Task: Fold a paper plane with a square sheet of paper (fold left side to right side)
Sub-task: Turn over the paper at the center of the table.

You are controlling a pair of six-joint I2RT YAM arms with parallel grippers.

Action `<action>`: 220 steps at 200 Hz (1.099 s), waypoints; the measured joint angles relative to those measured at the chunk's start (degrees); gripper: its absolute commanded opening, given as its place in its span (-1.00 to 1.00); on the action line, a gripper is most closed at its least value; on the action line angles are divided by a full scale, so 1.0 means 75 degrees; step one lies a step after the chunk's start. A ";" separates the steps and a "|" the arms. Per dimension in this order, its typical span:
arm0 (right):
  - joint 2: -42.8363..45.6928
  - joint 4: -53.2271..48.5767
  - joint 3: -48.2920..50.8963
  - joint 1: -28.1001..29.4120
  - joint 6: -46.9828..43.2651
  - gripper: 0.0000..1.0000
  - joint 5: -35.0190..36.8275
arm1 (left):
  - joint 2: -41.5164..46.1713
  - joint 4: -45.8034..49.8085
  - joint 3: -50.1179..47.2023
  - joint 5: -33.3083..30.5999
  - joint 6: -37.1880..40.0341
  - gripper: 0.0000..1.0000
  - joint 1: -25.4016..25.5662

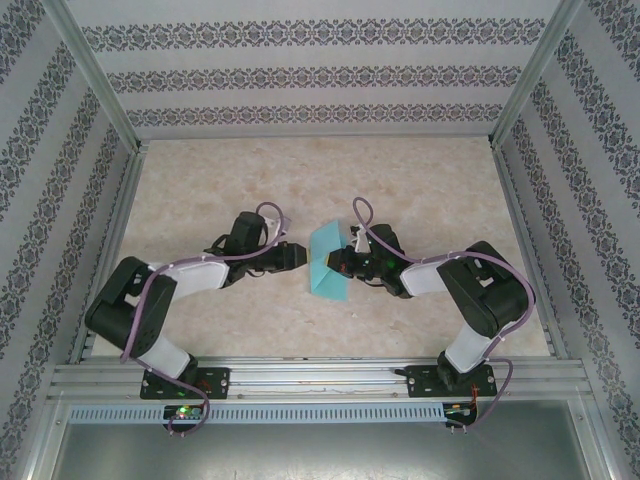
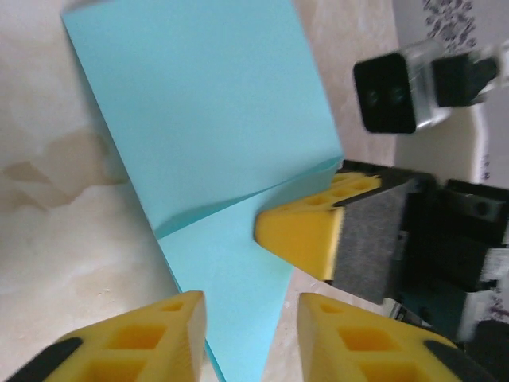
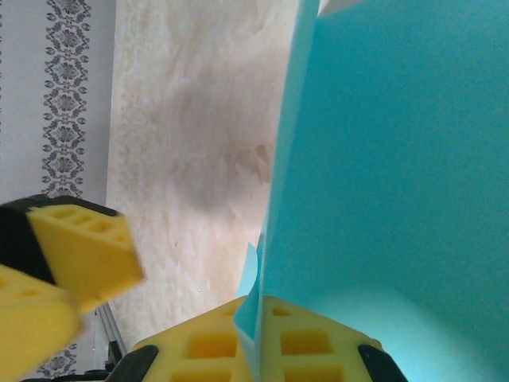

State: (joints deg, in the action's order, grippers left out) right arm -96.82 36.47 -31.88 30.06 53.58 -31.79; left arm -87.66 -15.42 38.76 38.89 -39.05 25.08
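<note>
Currently, the thin turquoise-blue sheet of paper point(image 1: 328, 266) sits at the middle of the beige marbled table point(image 1: 420, 190), between the tools of the 2 arms. The right tool point(image 1: 341, 264) is clenched on the sheet's right edge; in the right wrist view the paper rises from between its 2 yellow fingers point(image 3: 310, 350), pinched there. That edge is raised off the table, so 1 flap stands tilted above a lower layer lying on the surface. In the left wrist view a crease line separates the 2 layers. The left tool point(image 1: 299, 256) is released: its 2 yellow fingers point(image 2: 159, 334) stand apart, with the sheet's pointed lower corner lying in the gap, clear of both. The 2 tools face each other closely across the sheet.
</note>
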 measured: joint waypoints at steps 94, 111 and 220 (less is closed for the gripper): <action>0.2136 -0.0026 -0.0020 -0.0697 -0.0720 -1.00 0.0035 | 0.3885 0.1259 -0.0055 -0.1029 0.0490 1.00 -0.0516; 0.2626 0.0006 -0.0102 -0.0740 -0.0866 -1.00 0.0050 | 0.4141 0.0997 -0.0067 -0.0915 0.0204 1.00 -0.0609; 0.4048 0.1422 -0.0399 -0.0460 -0.1163 -1.00 -0.0093 | 0.2929 -0.1856 0.0358 0.1201 -0.1862 0.88 -0.0259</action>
State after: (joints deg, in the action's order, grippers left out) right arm -66.46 47.13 -34.87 26.61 44.86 -32.49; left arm -65.69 -29.34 41.45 47.90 -53.01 23.14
